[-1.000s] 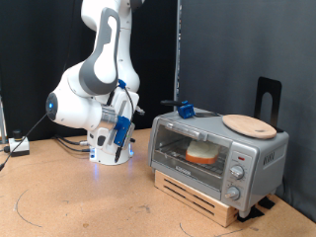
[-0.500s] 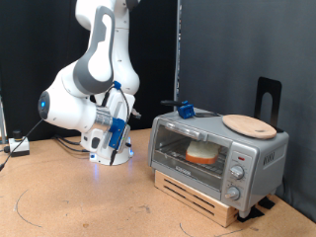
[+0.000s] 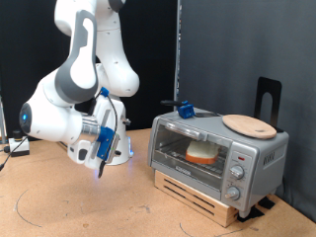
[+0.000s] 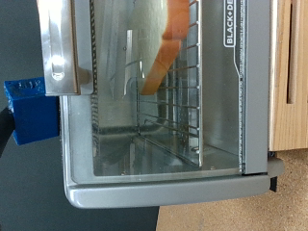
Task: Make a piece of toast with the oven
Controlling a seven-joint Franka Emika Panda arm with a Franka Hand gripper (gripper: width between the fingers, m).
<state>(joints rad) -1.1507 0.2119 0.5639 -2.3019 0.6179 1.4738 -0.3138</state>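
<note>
**Toast in oven, door closed**

The piece of toast [image 3: 202,151] sits inside the oven [image 3: 215,153] on the counter [image 3: 109,207]. The end effector [image 3: 102,166] hangs well apart at the exterior view's left; the fingers are open.

"BLACK+DE…" — white lettering, cut off — on the oven [image 4: 164,144] front frame

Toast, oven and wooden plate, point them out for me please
piece of toast [image 3: 202,151], exterior view, pale face behind the glass.
oven [image 3: 259,158], exterior view, silver knob panel.
wooden plate [image 3: 249,124], exterior view, flat top surface.
</note>
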